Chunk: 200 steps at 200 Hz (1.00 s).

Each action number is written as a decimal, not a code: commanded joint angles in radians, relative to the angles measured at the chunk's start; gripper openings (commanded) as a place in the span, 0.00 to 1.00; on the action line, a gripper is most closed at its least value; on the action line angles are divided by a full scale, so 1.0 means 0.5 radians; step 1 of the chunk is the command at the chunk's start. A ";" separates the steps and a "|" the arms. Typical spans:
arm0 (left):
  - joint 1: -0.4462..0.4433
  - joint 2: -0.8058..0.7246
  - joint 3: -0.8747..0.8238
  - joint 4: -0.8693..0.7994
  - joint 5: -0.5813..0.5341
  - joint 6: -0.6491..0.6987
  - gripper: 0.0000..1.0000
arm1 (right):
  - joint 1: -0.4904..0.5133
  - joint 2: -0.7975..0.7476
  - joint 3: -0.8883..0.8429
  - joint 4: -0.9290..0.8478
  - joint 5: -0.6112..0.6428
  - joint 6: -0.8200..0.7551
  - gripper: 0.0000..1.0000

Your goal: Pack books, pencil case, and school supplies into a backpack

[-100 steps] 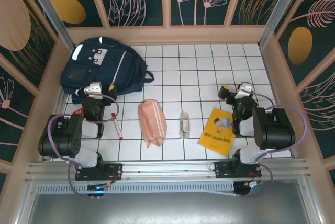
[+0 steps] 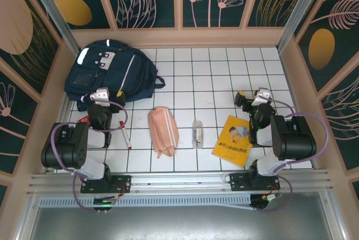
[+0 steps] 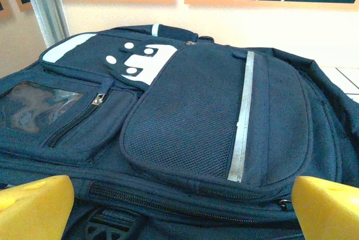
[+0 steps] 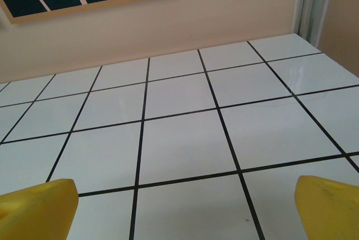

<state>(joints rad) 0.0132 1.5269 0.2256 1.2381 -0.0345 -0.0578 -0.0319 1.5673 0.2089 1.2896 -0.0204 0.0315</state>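
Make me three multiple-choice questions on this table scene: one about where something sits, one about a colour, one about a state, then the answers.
1. Where does the large navy-blue fabric backpack lie on the white tiled table?
A. near right corner
B. centre
C. far left corner

2. What colour is the soft oblong zip pouch?
A. green
B. salmon-pink
C. black

3. How do the left gripper and right gripper stand?
A. both open, empty
B. both shut
C. left shut, right open

1 C: it lies far left in the top view.
2 B: pink against the white tiles.
3 A: yellow fingers wide apart in each wrist view, gripping nothing.
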 commanded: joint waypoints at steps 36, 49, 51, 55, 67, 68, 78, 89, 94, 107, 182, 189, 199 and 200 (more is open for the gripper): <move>0.007 -0.016 0.021 0.070 -0.004 -0.026 0.99 | -0.005 -0.018 0.032 0.033 -0.002 -0.029 0.99; 0.007 -0.016 0.021 0.070 -0.004 -0.027 0.99 | -0.007 -0.016 0.033 0.032 -0.002 -0.028 0.99; 0.007 -0.016 0.021 0.069 -0.004 -0.026 0.99 | -0.007 -0.017 0.035 0.029 -0.002 -0.027 0.99; 0.008 -0.015 0.020 0.068 -0.005 -0.026 0.99 | -0.006 -0.018 0.034 0.031 -0.002 -0.029 0.99; 0.007 -0.014 0.020 0.067 -0.004 -0.028 0.99 | -0.006 -0.019 0.036 0.032 -0.004 -0.028 0.99; 0.007 -0.014 0.022 0.067 -0.004 -0.028 0.99 | -0.005 -0.018 0.034 0.032 -0.003 -0.028 0.99; 0.007 -0.016 0.022 0.067 -0.005 -0.031 0.99 | -0.006 -0.018 0.034 0.032 -0.005 -0.028 0.99; 0.008 -0.015 0.023 0.067 -0.011 -0.031 0.99 | -0.006 -0.018 0.033 0.032 -0.005 -0.026 0.99; 0.007 -0.014 0.026 0.064 -0.034 -0.038 0.99 | -0.009 -0.020 0.033 0.032 -0.005 -0.026 0.99; 0.007 -0.016 0.029 0.058 -0.054 -0.047 0.99 | -0.008 -0.020 0.030 0.033 -0.007 -0.026 0.99; 0.007 -0.563 0.886 -1.892 -0.314 -0.503 0.99 | -0.028 -0.730 0.666 -1.768 0.733 0.907 0.99; 0.007 -0.607 0.941 -2.002 -0.244 -0.595 0.99 | -0.059 -0.712 0.804 -2.039 0.612 0.946 0.99; 0.007 -0.663 1.006 -2.147 -0.087 -0.623 0.99 | -0.068 -0.670 0.904 -2.199 0.382 0.948 0.98; 0.007 -0.668 1.009 -2.157 -0.073 -0.620 0.99 | -0.067 -0.667 0.909 -2.208 0.358 0.950 0.98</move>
<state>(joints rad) 0.0132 1.2552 0.6640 0.5034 -0.1638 -0.2367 -0.0483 1.2339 0.5102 0.6502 0.2031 0.2989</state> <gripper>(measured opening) 0.989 0.992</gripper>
